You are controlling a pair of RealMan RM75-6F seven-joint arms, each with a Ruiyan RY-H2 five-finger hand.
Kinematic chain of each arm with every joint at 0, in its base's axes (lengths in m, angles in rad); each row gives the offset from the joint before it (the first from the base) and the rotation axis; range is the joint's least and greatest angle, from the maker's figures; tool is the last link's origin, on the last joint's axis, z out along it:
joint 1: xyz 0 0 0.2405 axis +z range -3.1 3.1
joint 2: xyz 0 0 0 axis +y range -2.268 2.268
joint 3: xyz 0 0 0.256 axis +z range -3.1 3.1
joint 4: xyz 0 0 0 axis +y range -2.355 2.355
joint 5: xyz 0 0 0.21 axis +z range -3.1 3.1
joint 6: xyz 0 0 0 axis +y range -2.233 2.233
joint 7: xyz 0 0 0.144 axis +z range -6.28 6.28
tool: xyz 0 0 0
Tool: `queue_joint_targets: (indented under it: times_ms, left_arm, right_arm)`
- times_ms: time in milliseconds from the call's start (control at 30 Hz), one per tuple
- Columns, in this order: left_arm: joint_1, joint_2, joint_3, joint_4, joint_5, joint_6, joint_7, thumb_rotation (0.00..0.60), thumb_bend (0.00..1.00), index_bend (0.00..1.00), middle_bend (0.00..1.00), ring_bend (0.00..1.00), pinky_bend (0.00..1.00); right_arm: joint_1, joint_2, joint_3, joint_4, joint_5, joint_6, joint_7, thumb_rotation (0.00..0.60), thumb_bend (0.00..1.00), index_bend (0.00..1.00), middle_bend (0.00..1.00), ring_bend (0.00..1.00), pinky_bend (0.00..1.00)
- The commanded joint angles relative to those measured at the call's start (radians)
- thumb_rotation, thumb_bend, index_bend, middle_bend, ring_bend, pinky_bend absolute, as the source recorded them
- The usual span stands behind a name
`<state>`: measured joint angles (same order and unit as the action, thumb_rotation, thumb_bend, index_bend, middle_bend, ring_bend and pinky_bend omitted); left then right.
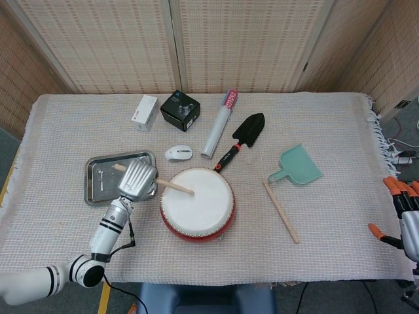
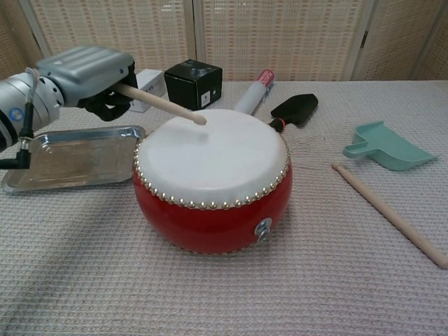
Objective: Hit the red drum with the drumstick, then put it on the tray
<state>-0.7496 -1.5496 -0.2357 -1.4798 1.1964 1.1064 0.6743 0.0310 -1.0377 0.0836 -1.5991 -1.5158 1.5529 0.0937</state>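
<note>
The left hand (image 1: 136, 179) grips a drumstick (image 1: 175, 186), fingers wrapped round its handle; the tip hovers just above the white skin of the red drum (image 1: 198, 204), left of centre. The metal tray (image 1: 98, 178) lies just left of the drum. A second drumstick (image 1: 281, 211) lies to the right. The right hand (image 1: 404, 212), at the right edge, holds nothing, fingers apart.

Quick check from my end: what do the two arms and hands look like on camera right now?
Left hand: silver ribbed metal back, dark fingers; silver-white forearm with black bands and a thin black cable. Right hand, at the frame edge: grey with orange fingertips.
</note>
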Motion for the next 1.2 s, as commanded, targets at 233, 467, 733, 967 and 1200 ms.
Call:
queue_joint_targets:
  times_ms: [233,467,733,967,1200]
  left_arm:
    - [0.031,0.047,-0.083,-0.145,-0.064,-0.021,-0.310,0.600,0.74,1.00,1.00,1.00,1.00]
    - [-0.005,0.018,-0.007,-0.030,-0.046,-0.039,-0.165,0.600,0.73,1.00,1.00,1.00,1.00]
    - [-0.021,-0.018,0.029,0.042,-0.026,-0.003,-0.033,0.600,0.73,1.00,1.00,1.00,1.00]
    - [0.024,0.057,-0.092,-0.159,-0.148,-0.028,-0.329,0.600,0.73,1.00,1.00,1.00,1.00]
    - [-0.010,0.010,-0.002,-0.022,-0.078,-0.010,-0.178,0.600,0.73,1.00,1.00,1.00,1.00]
  right_arm:
    - [-0.004,-0.001,-0.001,-0.002,-0.002,0.008,-0.002,0.600,0.16,0.00,0.07,0.00,0.00]
    - [-0.005,0.000,-0.001,-0.003,0.000,0.007,-0.005,0.600,0.16,0.00,0.07,0.00,0.00]
    - [-0.001,-0.001,0.001,-0.002,0.000,0.001,-0.004,0.600,0.16,0.00,0.07,0.00,0.00]
    - [-0.001,-0.004,0.000,0.003,-0.002,0.001,0.002,0.600,0.16,0.00,0.07,0.00,0.00]
    - [0.000,-0.004,-0.002,0.004,0.000,-0.004,0.003,0.600,0.16,0.00,0.07,0.00,0.00]
